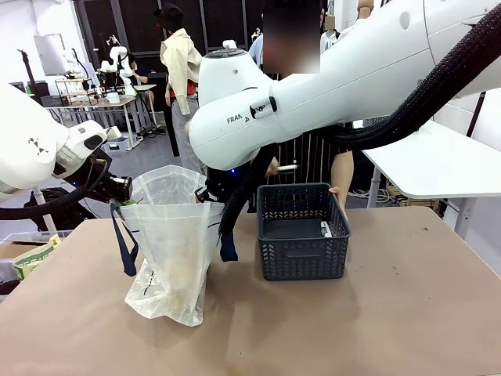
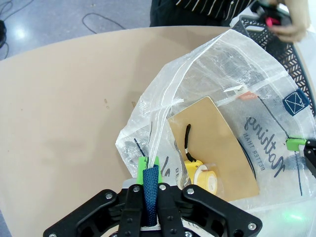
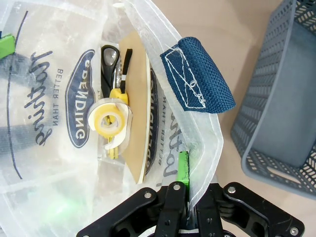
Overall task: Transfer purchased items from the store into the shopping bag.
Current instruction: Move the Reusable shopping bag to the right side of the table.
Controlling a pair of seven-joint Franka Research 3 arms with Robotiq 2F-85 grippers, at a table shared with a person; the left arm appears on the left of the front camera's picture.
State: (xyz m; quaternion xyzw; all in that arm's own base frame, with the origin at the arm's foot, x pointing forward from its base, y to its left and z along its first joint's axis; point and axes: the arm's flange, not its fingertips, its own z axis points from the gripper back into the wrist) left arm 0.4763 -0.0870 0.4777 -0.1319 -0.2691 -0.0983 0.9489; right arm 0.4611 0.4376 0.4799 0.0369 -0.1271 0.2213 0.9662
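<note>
Arms first: my left arm (image 1: 31,149) comes in low from the left, and the left gripper (image 2: 149,170) is clamped tight on a navy strap handle (image 2: 150,190) of the shopping bag (image 1: 174,258), holding that side of the mouth out. My right arm (image 1: 329,86) reaches across the middle of the table (image 1: 407,313), elbow high, wrist dropped behind the bag. The right gripper (image 3: 183,170) is pinched fully together on the opposite rim, just below the other strap (image 3: 197,74). Between the two grips the bag stands on the table with its mouth open, just beside the black basket (image 1: 301,235) on its right. Inside the bag I see a tan card (image 2: 212,143), a yellow tape roll (image 3: 111,118) and a black-handled tool (image 3: 109,55) I cannot name, all lying against each other. The person's hand (image 2: 291,22) is over the basket's far side holding a dark item (image 2: 269,19) with a bit of red. It is cut off at the frame edge, so I cannot tell what it is. A small white piece (image 1: 325,229) lies in the basket, whose wall hides only the near part of the floor from the front.
</note>
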